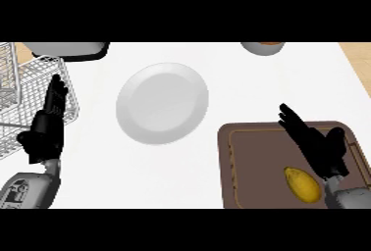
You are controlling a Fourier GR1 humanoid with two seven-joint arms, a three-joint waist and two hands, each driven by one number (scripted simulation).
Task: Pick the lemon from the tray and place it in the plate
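Observation:
A yellow lemon (pixel 303 184) lies in the brown tray (pixel 253 166) at the lower right of the head view. My right hand (pixel 317 145) hovers over the tray just above and right of the lemon, fingers straight and open, holding nothing. A white plate (pixel 162 103) rests on the counter left of the tray, with nothing on it. My left hand (pixel 48 122) stays open at the left edge, fingers pointing up.
A white wire rack (pixel 29 93) stands at the far left behind my left hand. A grey appliance (pixel 65 49) sits at the top left and a bowl (pixel 262 47) at the top edge. Wooden floor beyond the counter's edge shows at the top right.

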